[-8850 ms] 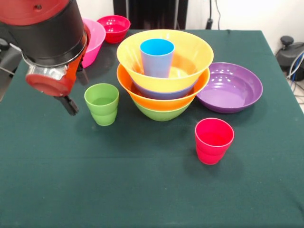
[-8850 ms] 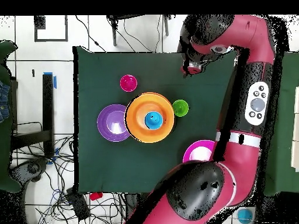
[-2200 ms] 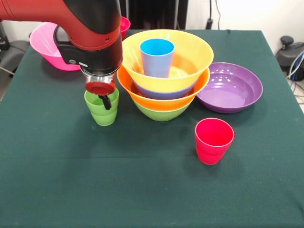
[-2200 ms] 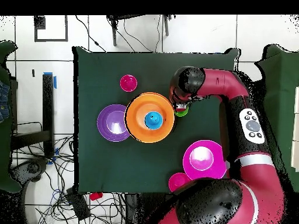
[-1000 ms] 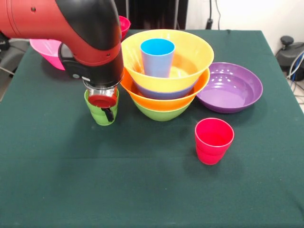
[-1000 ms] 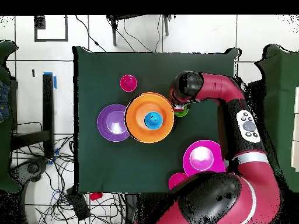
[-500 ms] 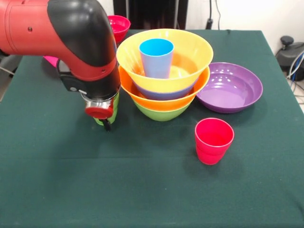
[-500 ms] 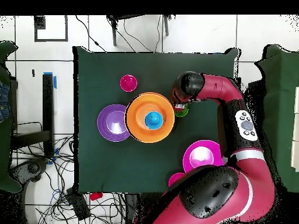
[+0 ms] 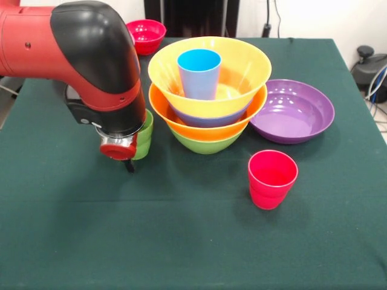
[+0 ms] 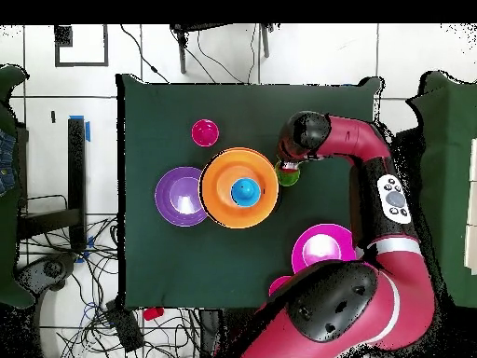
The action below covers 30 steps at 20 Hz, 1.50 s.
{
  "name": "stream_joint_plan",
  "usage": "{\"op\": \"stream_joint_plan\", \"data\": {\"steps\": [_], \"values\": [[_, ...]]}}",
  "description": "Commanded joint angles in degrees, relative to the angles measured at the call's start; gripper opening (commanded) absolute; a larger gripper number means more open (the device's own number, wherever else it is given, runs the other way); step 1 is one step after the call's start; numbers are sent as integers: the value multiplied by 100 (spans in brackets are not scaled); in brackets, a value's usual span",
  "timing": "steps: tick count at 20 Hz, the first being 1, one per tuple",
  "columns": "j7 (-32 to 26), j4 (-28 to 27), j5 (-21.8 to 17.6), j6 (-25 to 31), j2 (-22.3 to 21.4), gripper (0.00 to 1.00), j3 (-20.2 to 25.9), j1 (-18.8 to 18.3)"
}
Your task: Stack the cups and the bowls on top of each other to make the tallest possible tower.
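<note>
The tower stands mid-table: a green bowl as base, an orange bowl, a blue bowl's rim, then a large yellow-orange bowl holding the light blue cup. From overhead the tower is an orange disc. My gripper hangs low over the green cup, hiding most of it. Overhead, the gripper is on the green cup, just beside the tower. The red cup stands alone in front.
The wide purple bowl sits against the tower's other side. The small red bowl is at the far edge. The large pink bowl shows only overhead, near the robot's base. My bulky wrist almost touches the tower's rim.
The arm has come lower and farther from the camera over the green cup, covering more of it. The pink bowl is now hidden behind the arm in the front view.
</note>
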Motion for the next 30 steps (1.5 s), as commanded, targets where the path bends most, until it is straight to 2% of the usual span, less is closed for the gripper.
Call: {"op": "stream_joint_plan", "data": {"steps": [1, 8, 16, 23, 30], "values": [[-73, -162, -255, 140, 107, 0, -144, 25], [53, -228, -235, 233, 58, 0, -205, 139], [-196, -514, -316, 263, -64, 0, -149, 270], [-760, -1252, -494, 766, -169, 0, -58, 436], [-858, -1366, -241, 1355, -475, 0, 57, 496]]}}
